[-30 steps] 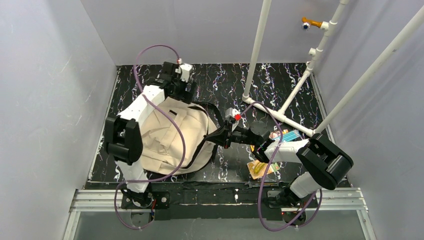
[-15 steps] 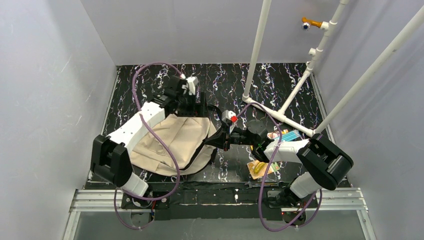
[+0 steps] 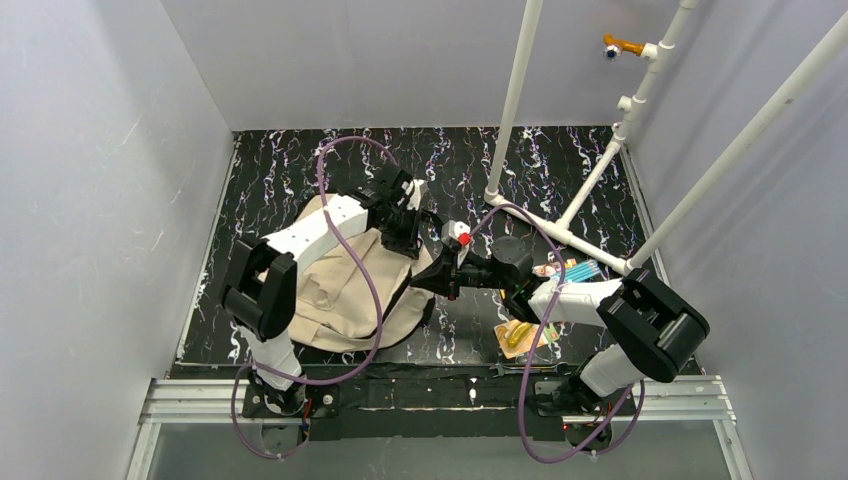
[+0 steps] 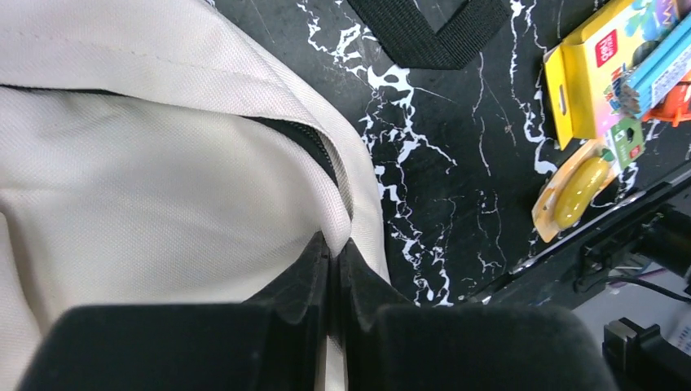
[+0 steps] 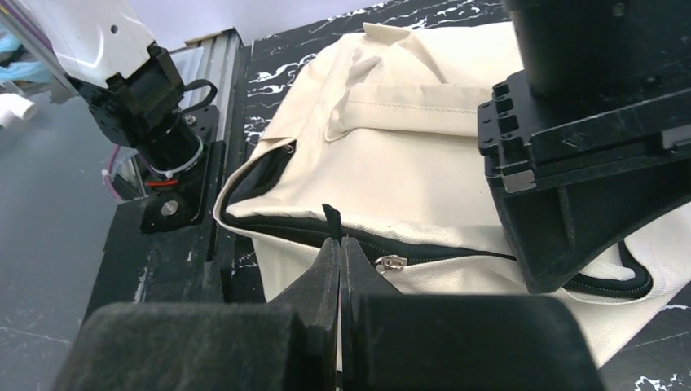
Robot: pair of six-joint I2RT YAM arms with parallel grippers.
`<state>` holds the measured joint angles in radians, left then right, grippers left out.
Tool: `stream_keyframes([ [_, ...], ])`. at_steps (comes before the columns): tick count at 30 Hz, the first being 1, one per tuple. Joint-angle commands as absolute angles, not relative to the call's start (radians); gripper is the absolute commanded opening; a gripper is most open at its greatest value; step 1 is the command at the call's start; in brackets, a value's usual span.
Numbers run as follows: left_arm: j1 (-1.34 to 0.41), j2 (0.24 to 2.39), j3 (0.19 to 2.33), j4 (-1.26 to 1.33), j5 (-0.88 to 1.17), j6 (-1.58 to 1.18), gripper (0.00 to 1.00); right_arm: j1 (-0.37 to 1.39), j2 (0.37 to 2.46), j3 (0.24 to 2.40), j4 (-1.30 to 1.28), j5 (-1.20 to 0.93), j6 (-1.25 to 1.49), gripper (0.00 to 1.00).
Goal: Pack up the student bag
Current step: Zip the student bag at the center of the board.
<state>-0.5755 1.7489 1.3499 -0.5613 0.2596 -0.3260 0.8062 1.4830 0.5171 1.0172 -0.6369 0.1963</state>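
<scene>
Swung over from the far side, the left claw (image 4: 332,244) now has its fingers pressed together at the zip edge of the large soft beige fabric student bag (image 4: 147,187), seemingly pinching the seam. The fingers themselves hide the contact. Just beside it, the right claw (image 5: 340,243) is clamped on a small black tab (image 5: 330,218) by the same zip. The finer print on the yellow cardboard box (image 4: 599,69) right of the left claw is too small to read.

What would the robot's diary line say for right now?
left gripper: shut on student bag edge | right gripper: shut on black zip tab | colourful packs: on table, outside bag
</scene>
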Motion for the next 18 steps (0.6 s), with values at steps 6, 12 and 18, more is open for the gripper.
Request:
stream_keyframes([
  [6,-0.566,1.791,1.582,-0.598,-0.032,-0.31,0.0,0.952,1.467,0.632,0.931,-0.681,0.075,0.01],
  [12,-0.522,1.833,1.725,-0.545,-0.126,-0.302,0.0,1.173,1.529,0.574,1.147,-0.647,0.199,0.01],
  [18,-0.467,1.835,1.75,-0.511,-0.151,-0.3,0.0,1.196,1.57,0.53,1.275,-0.637,0.28,0.01],
])
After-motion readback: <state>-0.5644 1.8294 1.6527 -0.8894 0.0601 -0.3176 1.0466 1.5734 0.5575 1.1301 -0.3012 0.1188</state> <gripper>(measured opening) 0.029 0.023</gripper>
